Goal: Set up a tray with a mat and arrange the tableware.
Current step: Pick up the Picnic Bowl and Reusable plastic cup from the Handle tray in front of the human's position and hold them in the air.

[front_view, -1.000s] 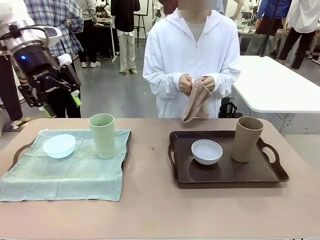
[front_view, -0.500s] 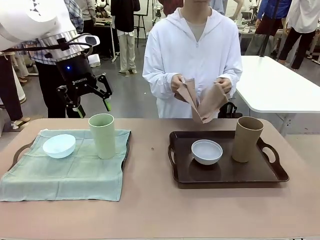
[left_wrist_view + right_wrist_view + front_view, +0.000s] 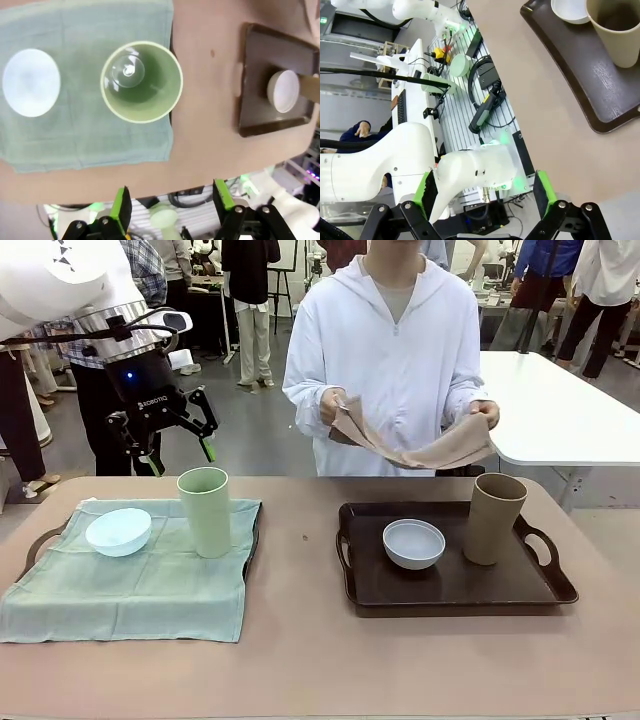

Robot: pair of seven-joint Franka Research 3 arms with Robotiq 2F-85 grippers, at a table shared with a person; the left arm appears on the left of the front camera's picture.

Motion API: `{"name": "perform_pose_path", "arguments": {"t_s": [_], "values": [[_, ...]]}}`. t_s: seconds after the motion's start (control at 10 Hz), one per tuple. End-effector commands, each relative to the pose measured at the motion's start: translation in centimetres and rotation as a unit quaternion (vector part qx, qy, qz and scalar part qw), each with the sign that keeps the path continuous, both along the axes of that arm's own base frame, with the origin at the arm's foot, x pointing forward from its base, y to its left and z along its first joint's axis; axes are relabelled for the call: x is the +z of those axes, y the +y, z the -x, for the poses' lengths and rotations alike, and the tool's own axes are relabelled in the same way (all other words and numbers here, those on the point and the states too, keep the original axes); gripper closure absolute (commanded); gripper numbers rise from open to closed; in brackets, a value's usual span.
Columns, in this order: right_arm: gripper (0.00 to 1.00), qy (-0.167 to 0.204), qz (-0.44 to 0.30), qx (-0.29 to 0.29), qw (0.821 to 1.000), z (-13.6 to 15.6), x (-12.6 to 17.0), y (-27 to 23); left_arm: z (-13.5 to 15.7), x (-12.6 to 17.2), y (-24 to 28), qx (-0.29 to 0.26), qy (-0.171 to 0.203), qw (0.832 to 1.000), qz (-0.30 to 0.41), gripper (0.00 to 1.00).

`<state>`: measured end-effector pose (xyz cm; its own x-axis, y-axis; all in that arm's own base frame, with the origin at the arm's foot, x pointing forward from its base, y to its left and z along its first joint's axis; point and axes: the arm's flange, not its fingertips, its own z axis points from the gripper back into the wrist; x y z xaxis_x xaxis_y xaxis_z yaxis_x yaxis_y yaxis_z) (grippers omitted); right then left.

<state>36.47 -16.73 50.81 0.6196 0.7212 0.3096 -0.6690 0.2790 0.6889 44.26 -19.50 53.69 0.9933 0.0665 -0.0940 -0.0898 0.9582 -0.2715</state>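
Jaws of your left gripper (image 3: 180, 458) stand wide apart and empty, hanging high up on the near side of the green cup (image 3: 204, 510) without touching it. That cup stands upright, long axis vertical, on the green mat (image 3: 130, 595) over the left tray (image 3: 38, 542), with the blue bowl (image 3: 118, 531) just to its left. In the left wrist view the cup's mouth lies ahead of the fingers but a little off their midline, nearer one finger. I'd judge you need a shift forward and a little sideways before coming down around it. Your left arm is plainly the nearer one. Your right gripper (image 3: 484, 186) is likewise spread and empty, off the near table edge by the right tray (image 3: 450, 592). That tray carries the white bowl (image 3: 414, 543) and tan cup (image 3: 494, 518) with no mat. At the far side a person (image 3: 395, 350) spreads a tan cloth (image 3: 430, 448) above that tray.
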Motion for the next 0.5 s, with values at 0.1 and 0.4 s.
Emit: {"name": "perform_pose_path", "arguments": {"t_s": [0.1, 0.4], "values": [[0.00, -0.123, -0.011, 0.066, 0.990, -3.2, -0.1, -0.7, 0.0, 0.1, -7.4, -0.083, -0.036, 0.996, -0.018, 0.15], [0.00, -0.201, -0.008, 0.072, 0.977, -6.4, -0.5, 0.1, -1.5, 0.2, -15.6, -0.121, -0.064, 0.989, -0.054, 0.15]]}}
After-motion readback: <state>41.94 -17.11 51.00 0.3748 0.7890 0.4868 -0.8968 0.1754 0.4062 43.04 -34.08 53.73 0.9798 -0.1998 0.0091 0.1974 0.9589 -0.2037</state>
